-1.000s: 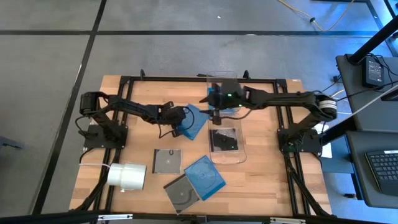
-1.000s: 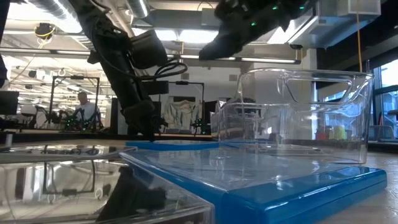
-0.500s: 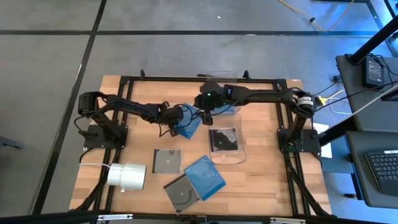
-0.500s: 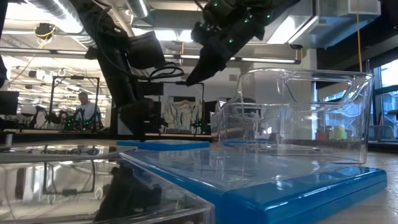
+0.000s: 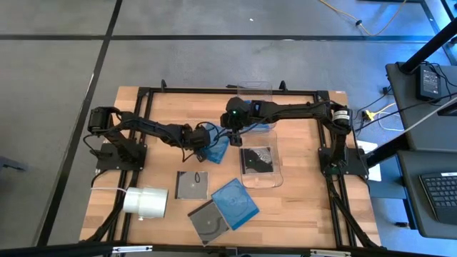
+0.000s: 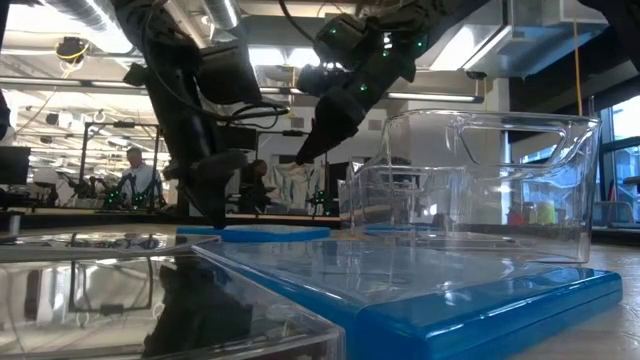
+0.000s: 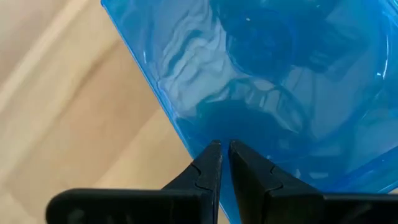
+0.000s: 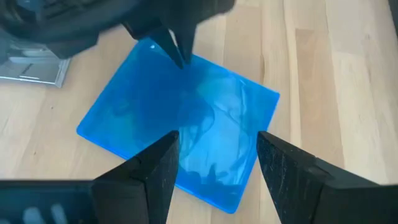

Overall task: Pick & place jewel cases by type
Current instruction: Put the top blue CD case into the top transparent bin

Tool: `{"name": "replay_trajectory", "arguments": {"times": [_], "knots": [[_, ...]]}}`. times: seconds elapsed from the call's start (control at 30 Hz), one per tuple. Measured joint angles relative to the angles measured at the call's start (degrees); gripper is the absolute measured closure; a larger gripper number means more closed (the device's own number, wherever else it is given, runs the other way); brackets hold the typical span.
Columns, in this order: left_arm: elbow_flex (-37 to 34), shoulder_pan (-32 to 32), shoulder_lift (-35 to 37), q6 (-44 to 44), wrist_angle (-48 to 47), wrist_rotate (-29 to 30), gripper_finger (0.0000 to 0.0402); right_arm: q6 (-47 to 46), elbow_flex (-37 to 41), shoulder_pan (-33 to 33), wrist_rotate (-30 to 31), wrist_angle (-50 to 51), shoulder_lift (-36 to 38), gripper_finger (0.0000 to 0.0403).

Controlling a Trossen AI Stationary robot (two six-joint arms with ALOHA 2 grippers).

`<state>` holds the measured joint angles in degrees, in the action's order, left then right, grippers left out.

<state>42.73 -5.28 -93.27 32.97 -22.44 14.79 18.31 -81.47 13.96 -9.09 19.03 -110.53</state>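
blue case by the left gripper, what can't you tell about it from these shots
- Left wrist view: the blue case runs off the frame; whether the closed left gripper pinches its edge or only touches it can't be told.
- High view: both arms cover most of the case.
- Right wrist view: the open right gripper hides part of its near edge.
- Contents: unreadable through the tinted lid.

A case (image 5: pixel 216 148) lies flat near the middle of the table (image 5: pixel 307 207), with the left tool (image 5: pixel 208 143) at its left edge and the right tool (image 5: pixel 235 137) over its right side. Just right of it stands a bin (image 5: pixel 259 164) with a case (image 5: pixel 257 160) inside. Nearer the front edge lie three more cases (image 5: pixel 193 185) (image 5: pixel 235 201) (image 5: pixel 208 223), and a roll (image 5: pixel 146 202) to their left.
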Motion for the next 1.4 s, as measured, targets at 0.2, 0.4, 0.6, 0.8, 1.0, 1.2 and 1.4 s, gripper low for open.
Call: {"name": "replay_trajectory", "arguments": {"times": [0.2, 0.4, 0.6, 0.8, 1.0, 1.2, 1.4], "knots": [[0.2, 2.5, 0.1, 9.9, -4.4, 2.3, 0.0371, 1.9, 0.0, -1.1, -2.1, 0.1, -0.1, 0.0185], [0.2, 4.4, 0.1, 18.4, -6.9, 5.5, 0.0371, 2.4, 0.0, -3.2, -6.9, -0.7, -0.1, 0.0185], [0.1, 6.1, 0.0, 23.6, -9.4, 8.8, 0.0371, 3.3, 0.0, -6.1, -9.9, -4.6, -0.1, 0.0185], [0.2, 6.9, -0.1, 21.7, -9.8, 10.2, 0.0371, 3.0, 0.0, -8.6, -0.5, -9.2, -3.5, 0.0185], [1.9, 8.1, -0.4, 17.6, -10.3, 12.8, 0.0371, -1.6, 0.0, -8.8, 4.1, -10.0, -6.7, 0.0185], [3.9, 9.1, -0.5, 14.5, -10.1, 11.9, 0.0371, -5.9, 0.0, -8.5, 4.1, -10.2, -9.5, 0.0185], [5.6, 9.9, -0.5, 10.2, -10.1, 8.0, 0.0371, -5.8, 0.0, -8.5, 4.8, -10.1, -12.3, 0.0185]]}}
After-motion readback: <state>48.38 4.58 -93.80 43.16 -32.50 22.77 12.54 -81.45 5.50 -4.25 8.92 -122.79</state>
